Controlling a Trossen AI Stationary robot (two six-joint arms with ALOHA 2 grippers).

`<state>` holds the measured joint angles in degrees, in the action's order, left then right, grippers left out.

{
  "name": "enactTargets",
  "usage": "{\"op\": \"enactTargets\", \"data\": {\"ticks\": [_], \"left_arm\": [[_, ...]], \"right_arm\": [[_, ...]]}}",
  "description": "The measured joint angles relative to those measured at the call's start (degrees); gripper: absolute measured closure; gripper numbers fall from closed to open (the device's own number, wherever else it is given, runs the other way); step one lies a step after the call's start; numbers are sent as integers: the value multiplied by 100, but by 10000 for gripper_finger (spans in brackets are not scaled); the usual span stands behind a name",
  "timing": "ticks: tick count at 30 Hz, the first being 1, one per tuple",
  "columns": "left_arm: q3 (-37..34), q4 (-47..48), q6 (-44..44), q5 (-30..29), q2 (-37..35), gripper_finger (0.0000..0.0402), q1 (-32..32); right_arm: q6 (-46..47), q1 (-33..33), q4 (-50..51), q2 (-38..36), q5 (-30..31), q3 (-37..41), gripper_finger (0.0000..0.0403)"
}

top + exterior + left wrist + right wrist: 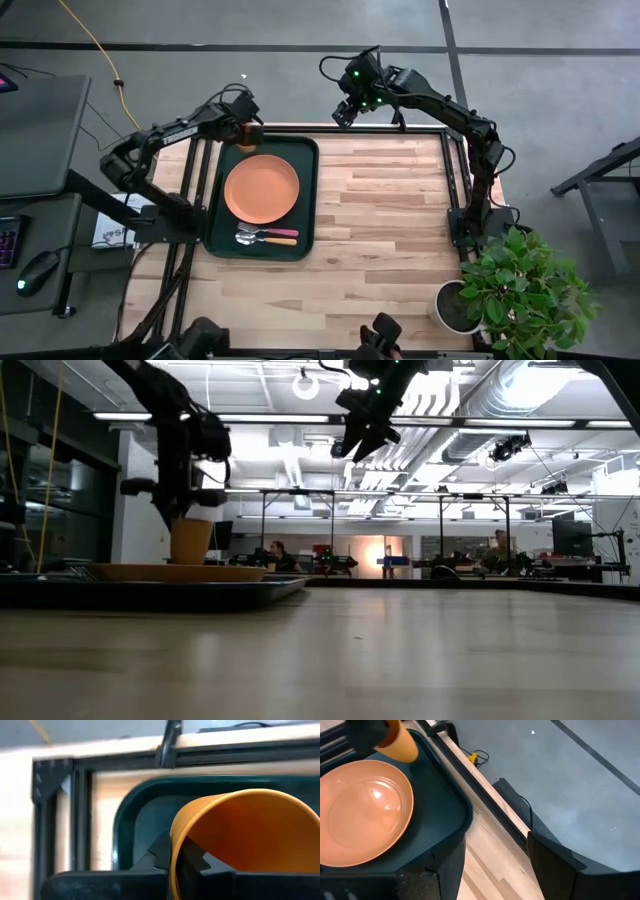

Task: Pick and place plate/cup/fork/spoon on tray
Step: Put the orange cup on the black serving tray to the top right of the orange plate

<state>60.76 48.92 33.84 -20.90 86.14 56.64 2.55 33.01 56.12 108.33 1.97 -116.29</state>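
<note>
From above I see the smooth orange plate [262, 188] on the dark green, round-cornered tray [307, 215], fork [272, 232] and spoon [266, 240] beside it on the tray. The left gripper [246, 133] pinches the cup [249, 134] over the tray's far corner.

At table height the tapered cup [190, 541] seems just clear of the tray [150, 592].

The left wrist shows fingers [161, 852] clamped on the cup's thin wall [240, 835].

The right gripper [343, 112], jaws apart, hangs high beyond the table.

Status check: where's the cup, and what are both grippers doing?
Left gripper shut on cup, over tray's far corner. Right gripper open, empty, high beyond the table. Plate, fork, spoon on tray. Nothing blocking.
</note>
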Motion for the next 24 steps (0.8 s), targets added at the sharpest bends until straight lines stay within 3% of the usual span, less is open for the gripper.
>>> {"op": "enactTargets", "data": {"ticks": [4, 12, 24], "left_arm": [[-5, -10, 907, 184, 199, 401, 103], [3, -82, 1747, 486, 204, 401, 225], [3, 107, 2305, 523, 219, 401, 227]], "right_arm": [[0, 0, -50, 0, -76, 0, 199], [-107, 0, -164, 0, -250, 0, 199], [-253, 0, -394, 0, -400, 0, 199]]}}
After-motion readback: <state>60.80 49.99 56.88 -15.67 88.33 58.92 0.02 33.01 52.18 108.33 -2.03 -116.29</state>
